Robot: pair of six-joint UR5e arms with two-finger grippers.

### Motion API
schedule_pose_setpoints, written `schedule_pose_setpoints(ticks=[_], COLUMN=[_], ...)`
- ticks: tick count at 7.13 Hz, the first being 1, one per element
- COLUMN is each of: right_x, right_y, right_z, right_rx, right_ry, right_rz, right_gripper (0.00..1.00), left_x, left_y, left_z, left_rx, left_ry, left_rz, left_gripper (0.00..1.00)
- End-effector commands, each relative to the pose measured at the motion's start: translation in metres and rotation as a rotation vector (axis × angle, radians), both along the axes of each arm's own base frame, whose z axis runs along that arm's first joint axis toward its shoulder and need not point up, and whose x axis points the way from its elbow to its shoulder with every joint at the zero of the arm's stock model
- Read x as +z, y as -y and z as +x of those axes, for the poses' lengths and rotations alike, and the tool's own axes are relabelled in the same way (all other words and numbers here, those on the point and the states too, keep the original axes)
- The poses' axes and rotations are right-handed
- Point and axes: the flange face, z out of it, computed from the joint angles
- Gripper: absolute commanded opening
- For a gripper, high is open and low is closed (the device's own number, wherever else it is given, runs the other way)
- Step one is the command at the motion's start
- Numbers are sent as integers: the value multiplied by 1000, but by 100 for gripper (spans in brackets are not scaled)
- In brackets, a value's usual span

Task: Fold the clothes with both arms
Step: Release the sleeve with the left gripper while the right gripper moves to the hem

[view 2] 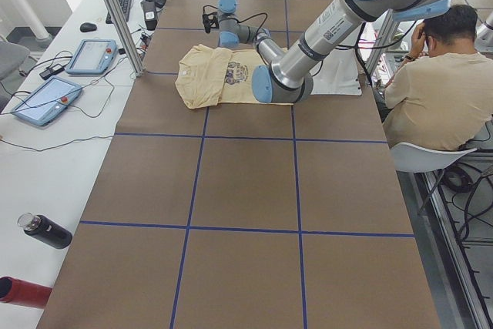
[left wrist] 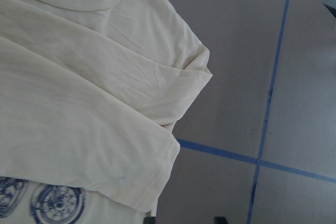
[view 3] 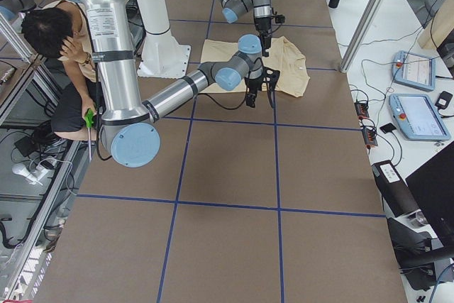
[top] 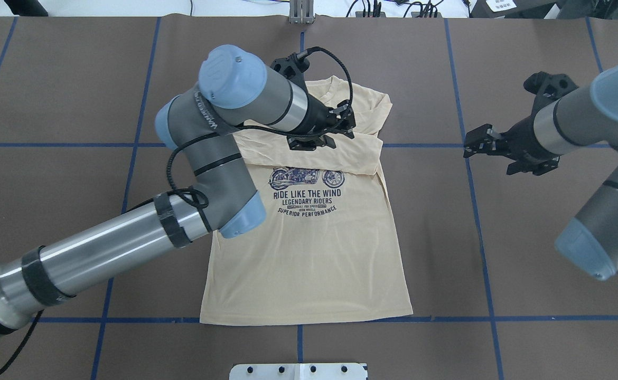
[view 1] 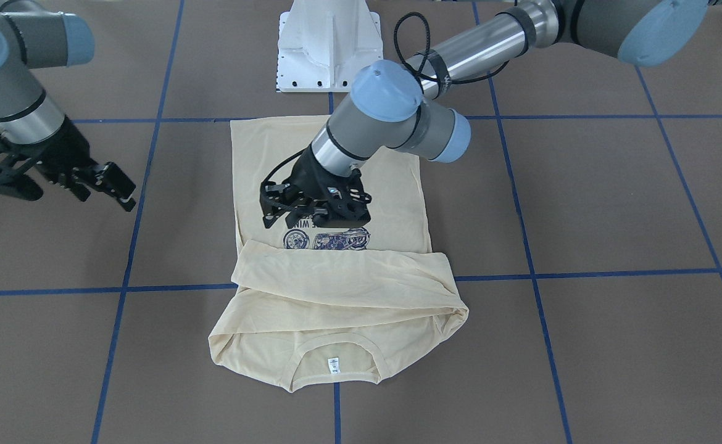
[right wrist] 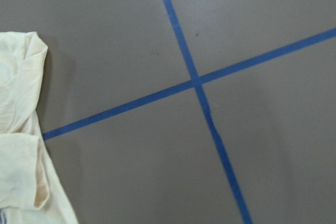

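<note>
The T-shirt (top: 314,253) lay flat, print up, on the counter (top: 499,237) with its sleeves (view 1: 342,277) folded across the chest; the left gripper (top: 311,142), fingers parted and empty, hovered over them, the right gripper (top: 473,143) (fingers wide open) well aside, so both should probably pinch matching corners evenly.

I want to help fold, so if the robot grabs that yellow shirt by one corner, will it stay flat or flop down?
Probably flop: the T-shirt looks thin and lies in soft wrinkles. The folded sleeve bunches loosely, so it would likely slide open. It seems light, so a push may crumple it.
</note>
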Motion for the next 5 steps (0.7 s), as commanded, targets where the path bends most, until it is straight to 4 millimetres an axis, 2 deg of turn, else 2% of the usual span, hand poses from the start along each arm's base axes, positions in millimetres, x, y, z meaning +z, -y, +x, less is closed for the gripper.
schedule_pose_setpoints(ticks=[1, 2, 3, 4, 5], right_x=[-39, -40, -34, -33, -27], right_y=[-91, -136, -186, -210, -226], right_z=[-75, -105, -139, -153, -164], right_rx=[58, 56, 89, 121, 153], right_ry=[56, 54, 32, 36, 30], right_rz=[-88, -119, -114, -147, -164], right_gripper=[100, 99, 99, 99, 97], left_x=[62, 89, 104, 118, 122], left_y=[-27, -32, -23, -13, -10], left_z=[-76, -113, -149, -177, -184], left_rx=[12, 22, 20, 19, 12], left_ry=[8, 25, 36, 47, 51], left_rz=[71, 115, 147, 141, 140], left_gripper=[48, 47, 47, 48, 48])
